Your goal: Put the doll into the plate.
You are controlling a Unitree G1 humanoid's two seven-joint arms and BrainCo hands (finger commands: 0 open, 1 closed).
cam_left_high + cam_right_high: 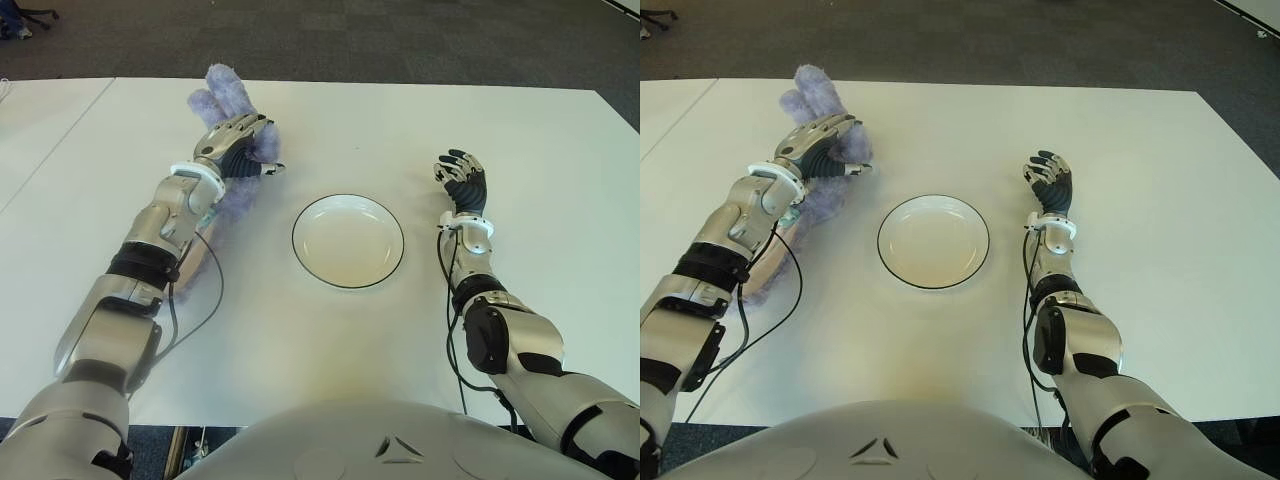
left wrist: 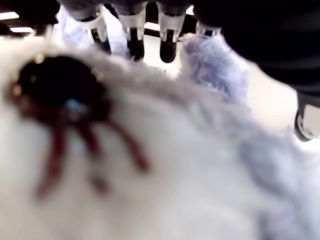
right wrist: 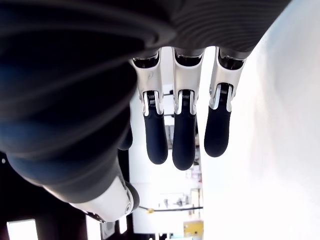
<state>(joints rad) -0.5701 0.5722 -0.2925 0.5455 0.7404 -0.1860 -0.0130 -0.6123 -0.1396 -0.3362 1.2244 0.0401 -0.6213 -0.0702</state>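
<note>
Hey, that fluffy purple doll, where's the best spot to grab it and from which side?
Probably its plump middle, coming from above on the robot's left. The doll lies on the table left of the plate, soft and wide, so fingers can sink around it. The left hand is already over it there; the right hand shows right of the plate, holding nothing.

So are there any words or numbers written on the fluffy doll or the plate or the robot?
No words or numbers can be read anywhere.
Purple doll, under the left robot hand: no tag or writing shows.
White plate: plain, only a dark rim.
Robot chest: a small raised triangle mark, no letters.
Right robot hand, right of the plate: no label shows.
White table: nothing printed.
</note>
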